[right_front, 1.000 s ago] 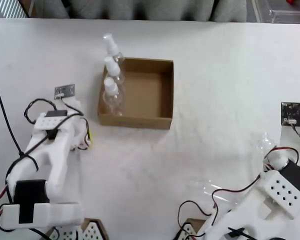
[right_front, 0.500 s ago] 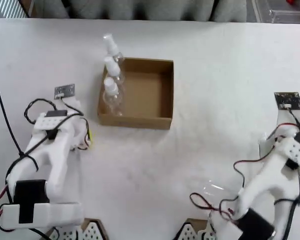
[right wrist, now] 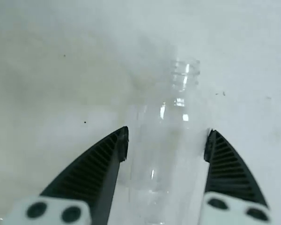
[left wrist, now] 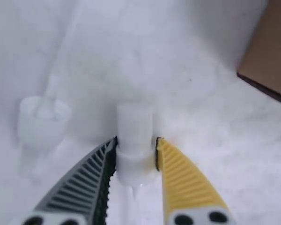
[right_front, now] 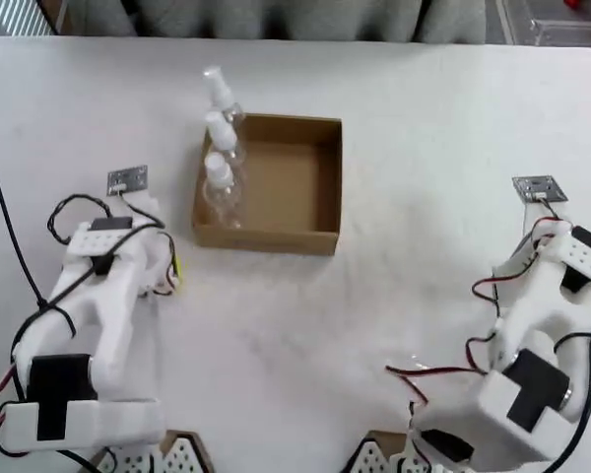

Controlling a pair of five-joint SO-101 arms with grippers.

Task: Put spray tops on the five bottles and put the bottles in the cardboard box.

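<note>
White spray top point(left wrist: 135, 123) clamped in left gripper point(left wrist: 135, 147), right gripper point(right wrist: 166, 140) wide around clear bottle point(right wrist: 177, 105)

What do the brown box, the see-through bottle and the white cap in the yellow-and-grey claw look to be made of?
The box looks like cardboard: matte brown, with thin flat walls. The bottle is probably clear plastic, glossy: the table shows through it and small highlights glint on it. The cap is most likely plastic: opaque white, smooth, faintly shiny.
</note>
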